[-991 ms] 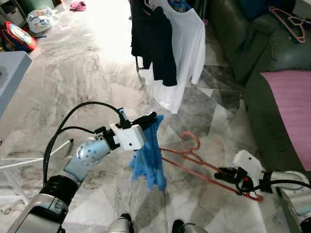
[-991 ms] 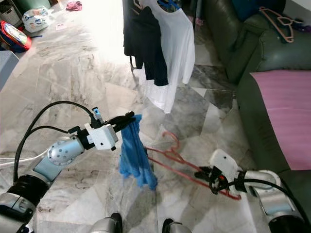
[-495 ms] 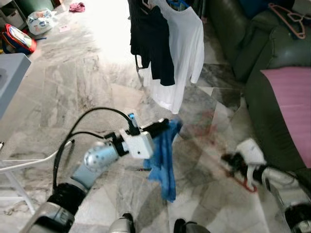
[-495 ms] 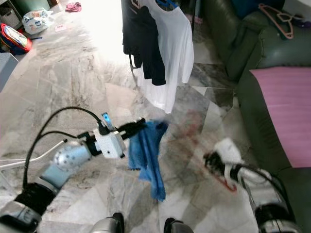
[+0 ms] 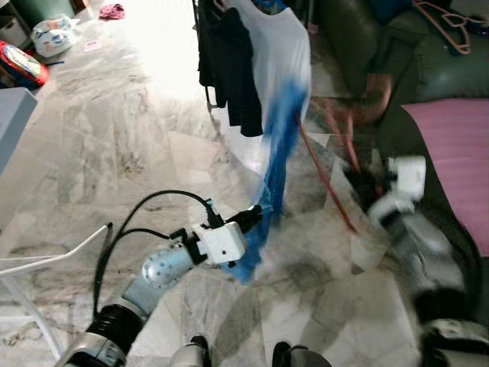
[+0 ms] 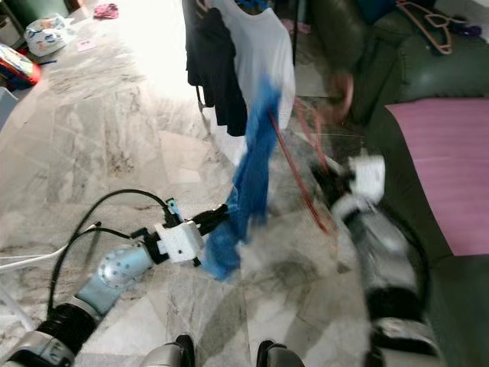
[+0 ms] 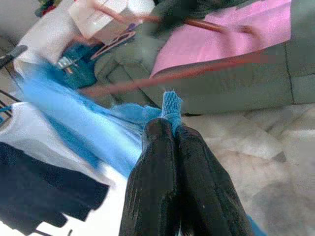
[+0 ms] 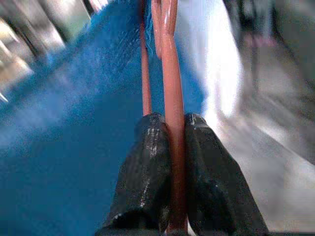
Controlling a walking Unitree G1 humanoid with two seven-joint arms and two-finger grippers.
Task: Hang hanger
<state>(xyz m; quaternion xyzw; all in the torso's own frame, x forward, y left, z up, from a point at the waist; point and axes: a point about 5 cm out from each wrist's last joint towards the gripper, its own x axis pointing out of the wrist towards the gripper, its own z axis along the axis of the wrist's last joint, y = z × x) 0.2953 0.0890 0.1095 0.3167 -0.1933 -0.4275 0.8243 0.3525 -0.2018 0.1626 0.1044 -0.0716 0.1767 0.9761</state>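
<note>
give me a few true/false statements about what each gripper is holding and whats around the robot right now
1. The right gripper is shut on the thin red plastic hanger. True.
2. The left gripper is open and holds nothing. False: its fingers are shut on the bright blue cloth garment.
3. The blue garment lies flat on the grey marble floor. False: it is stretched up in the air between the two grippers.
4. A white t-shirt and a dark top hang beyond the blue garment. True.
5. A pink blanket lies on the dark green sofa at the robot's right. True.
</note>
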